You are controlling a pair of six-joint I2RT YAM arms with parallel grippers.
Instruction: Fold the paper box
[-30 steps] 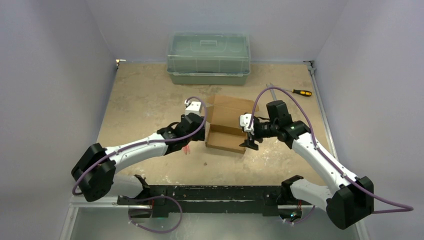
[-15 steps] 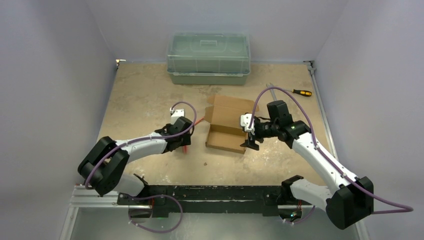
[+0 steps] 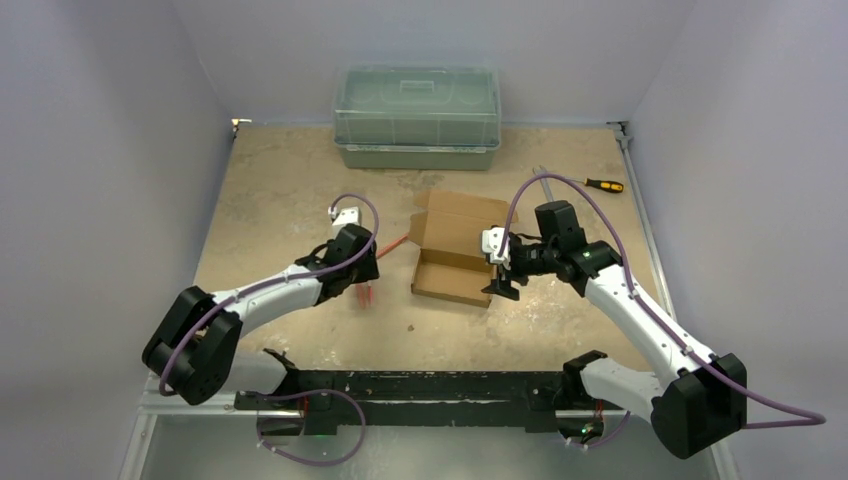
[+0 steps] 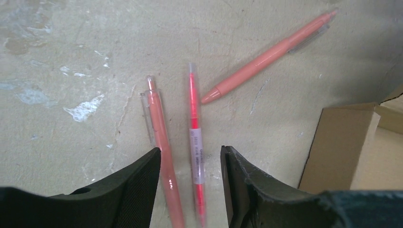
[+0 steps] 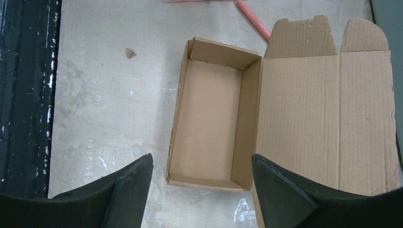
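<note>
Paper box (image 5: 206, 118) — tray erected, lid flat | left claw (image 4: 190, 156) released over pens (image 4: 195, 142) | right claw (image 5: 202, 159) released above it

No text you can read here. The middle pen (image 4: 192, 95), left of the box, bears a white label (image 4: 196, 154) with fine dark print, too blurred to make out.
</note>
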